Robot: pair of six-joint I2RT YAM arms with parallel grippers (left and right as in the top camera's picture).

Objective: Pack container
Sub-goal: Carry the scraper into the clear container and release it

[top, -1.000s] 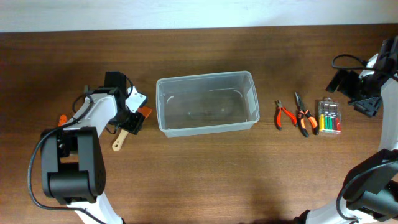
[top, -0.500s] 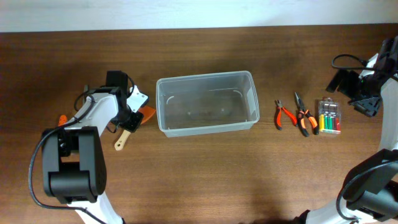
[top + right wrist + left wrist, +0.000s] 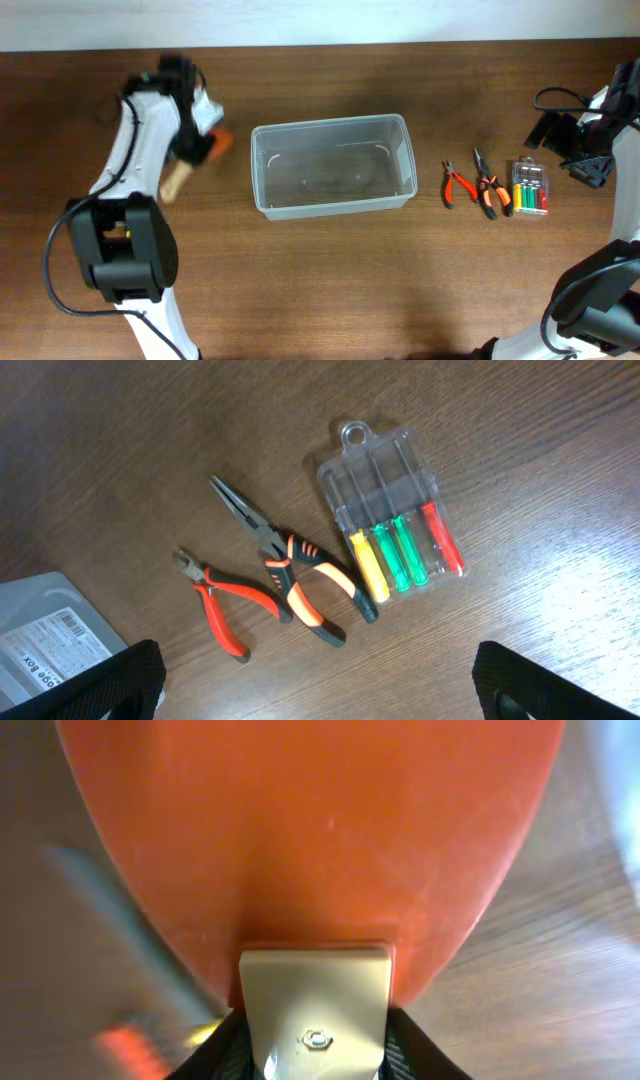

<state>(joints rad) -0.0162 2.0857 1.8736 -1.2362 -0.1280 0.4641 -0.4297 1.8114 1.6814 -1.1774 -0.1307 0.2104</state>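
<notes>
While left end effector seemingly clamps a spatula and right end effector gapes, the container looks clear, round-cornered.

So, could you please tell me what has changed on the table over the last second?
The left gripper closed on the spatula and lifted it off the table, swinging it toward the far edge. The container, pliers, bit case and open right gripper stayed put.

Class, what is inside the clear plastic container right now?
Nothing visible: the container shows only its bare floor from overhead. Its cloudy walls blur the floor's edges, so those strips stay uncertain.
</notes>
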